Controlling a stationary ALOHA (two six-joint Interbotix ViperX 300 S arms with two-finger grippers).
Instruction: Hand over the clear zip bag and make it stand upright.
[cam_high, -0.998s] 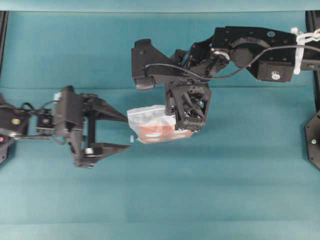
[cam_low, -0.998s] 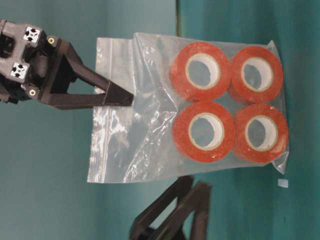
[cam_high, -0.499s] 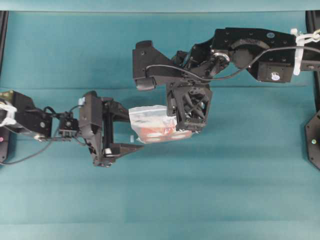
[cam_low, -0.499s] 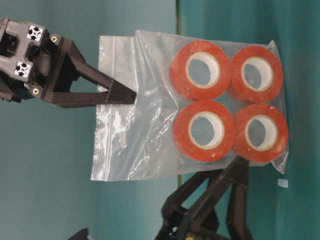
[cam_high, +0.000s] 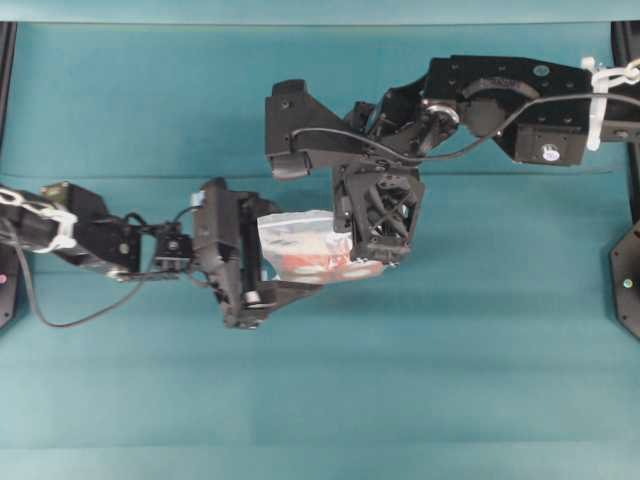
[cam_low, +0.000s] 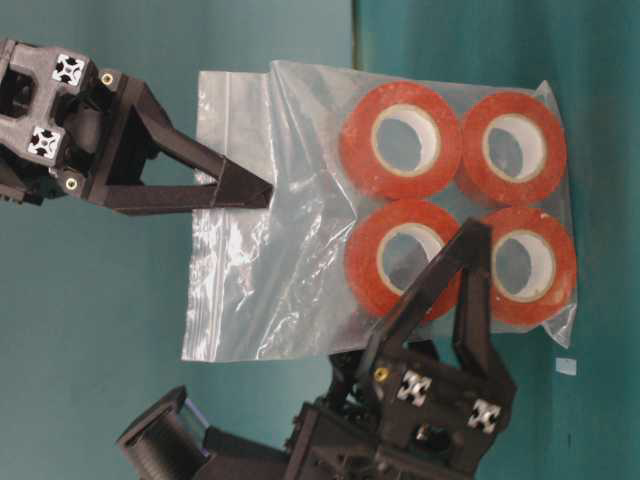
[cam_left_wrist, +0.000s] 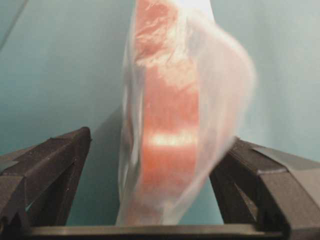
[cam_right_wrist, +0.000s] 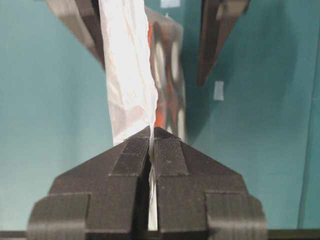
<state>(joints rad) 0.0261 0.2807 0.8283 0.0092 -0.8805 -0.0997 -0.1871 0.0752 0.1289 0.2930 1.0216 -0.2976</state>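
Note:
The clear zip bag (cam_high: 300, 243) hangs in mid-air above the teal table, with orange rolls (cam_low: 400, 140) bunched in its lower part. My right gripper (cam_right_wrist: 151, 131) is shut on the bag's empty upper part, and its fingertips (cam_low: 250, 190) pinch the plastic. My left gripper (cam_left_wrist: 160, 137) is open and straddles the roll end of the bag (cam_left_wrist: 175, 125), one finger on each side and clear of the plastic. One left finger (cam_low: 468, 290) crosses in front of the lower rolls; the other is hidden behind the bag.
A small white scrap (cam_low: 566, 366) lies on the teal cloth under the bag. The right arm's body (cam_high: 480, 95) spans the back right. The left arm and its cable (cam_high: 90, 240) reach in from the left edge. Black frame posts (cam_high: 628, 45) stand at the corners.
My left arm has moved right, bringing its open fingers from short of the bag to either side of its roll end. The right gripper and the bag have stayed still.

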